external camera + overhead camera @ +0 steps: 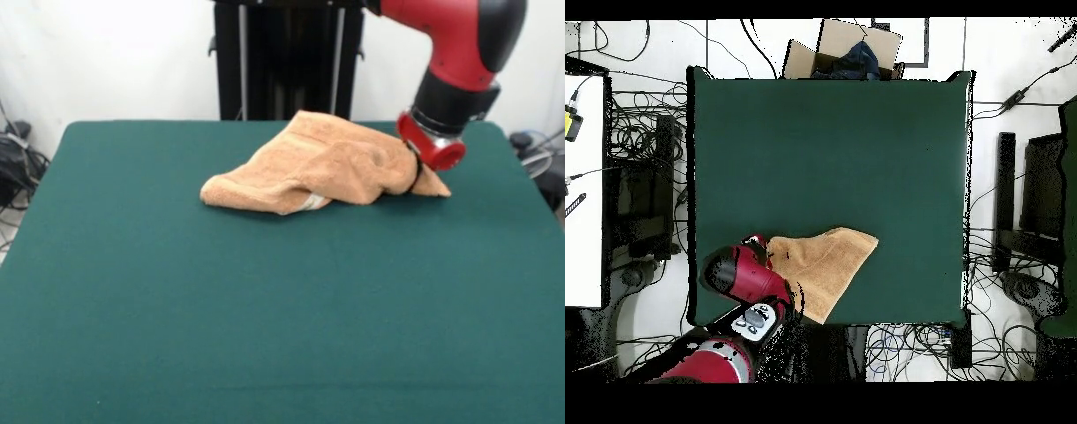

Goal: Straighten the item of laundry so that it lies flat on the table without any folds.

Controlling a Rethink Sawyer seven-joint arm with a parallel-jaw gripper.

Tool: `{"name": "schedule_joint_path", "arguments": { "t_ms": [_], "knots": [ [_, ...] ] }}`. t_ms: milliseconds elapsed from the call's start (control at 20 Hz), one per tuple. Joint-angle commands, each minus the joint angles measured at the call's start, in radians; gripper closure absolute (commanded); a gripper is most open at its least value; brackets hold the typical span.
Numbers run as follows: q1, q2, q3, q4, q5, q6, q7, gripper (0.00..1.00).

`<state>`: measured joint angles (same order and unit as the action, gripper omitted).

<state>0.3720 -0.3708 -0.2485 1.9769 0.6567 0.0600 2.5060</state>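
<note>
Lying bunched and folded over itself, the peach-orange towel (322, 163) sits near the bench's edge on the robot's side, near the middle of that edge, with most of the green bench (265, 309) bare before it. In the front view it forms a low hump: a raised crest at its middle, a thick doubled lobe drooping toward the bench's centre, and a small white care tag (311, 202) peeping from under the front hem. From overhead it reads as a rough triangle (823, 265), wide by the arm and tapering to a corner near the bench's edge. It looks like soft, light terry cloth, limp with no stiffness of its own, so it should drape and drag along wherever it is pulled, and its nap will probably cling a little to the felt rather than slide freely. Nothing about it looks fragile. A hemmed corner or border seems the best place to take hold, since the hem is firmer than the loose pile and pulling there would draw a fold open; the top layer of the doubled lobe looks like a sensible choice. The red and black arm (459, 53) reaches down at one end of the towel, its red wrist ring touching the cloth; the hand is closed, its black fingers pinching the cloth.
</note>
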Motion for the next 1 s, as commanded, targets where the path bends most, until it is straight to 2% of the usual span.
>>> {"name": "schedule_joint_path", "arguments": {
  "t_ms": [50, 300, 400, 600, 950, 1000],
  "knots": [
    [0.056, -0.001, -0.046, -0.14, 0.06, 0.2, 0.213, 1.0],
    [0.12, -0.038, -0.093, -0.163, 0.061, 0.371, 0.332, 1.0],
    [0.143, -0.046, -0.099, -0.159, 0.073, 0.391, 0.367, 1.0],
    [0.164, -0.062, -0.076, -0.125, 0.107, 0.372, 0.384, 1.0],
    [0.156, -0.076, -0.011, -0.056, 0.154, 0.283, 0.342, 1.0],
    [0.159, -0.07, -0.017, -0.059, 0.16, 0.294, 0.341, 0.0]
  ]
}}
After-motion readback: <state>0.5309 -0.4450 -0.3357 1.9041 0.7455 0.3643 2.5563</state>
